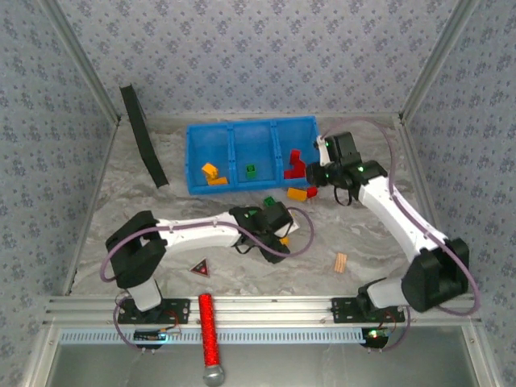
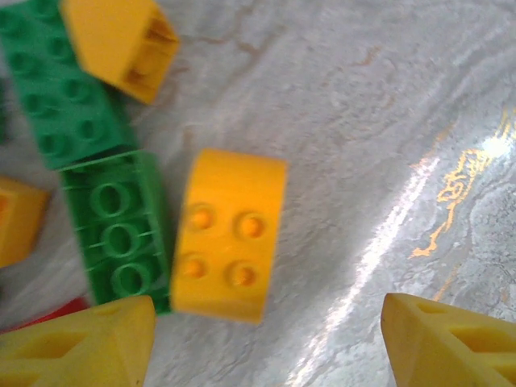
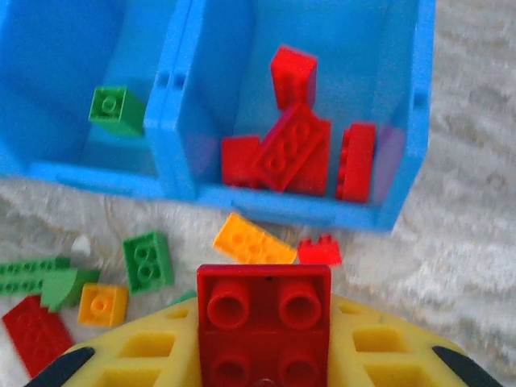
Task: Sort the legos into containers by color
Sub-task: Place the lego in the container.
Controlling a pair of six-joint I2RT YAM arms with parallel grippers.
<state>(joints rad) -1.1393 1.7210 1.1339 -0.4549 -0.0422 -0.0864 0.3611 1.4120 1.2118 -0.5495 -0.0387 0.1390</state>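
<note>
The blue bin (image 1: 242, 123) stands at the back centre, with yellow-orange legos (image 1: 212, 174) in its left compartment, a green one (image 1: 251, 170) in the middle and red ones (image 1: 294, 164) on the right. My right gripper (image 1: 318, 173) hovers in front of the red compartment (image 3: 282, 205), with a red brick (image 3: 264, 322) between its fingers. Loose legos lie on the table below it, among them a yellow-orange one (image 3: 252, 242), a red one (image 3: 320, 251) and a green one (image 3: 147, 260). My left gripper (image 2: 270, 339) is low over the table and open. A yellow-orange brick (image 2: 228, 234) lies just ahead of its left finger (image 2: 81, 343), beside green bricks (image 2: 121, 234).
A black strip (image 1: 143, 135) leans at the back left. Near the front lie a dark triangle (image 1: 200, 268), a tan wooden piece (image 1: 341, 262) and a red-handled tool (image 1: 208, 330) on the rail. Walls close in the table on three sides.
</note>
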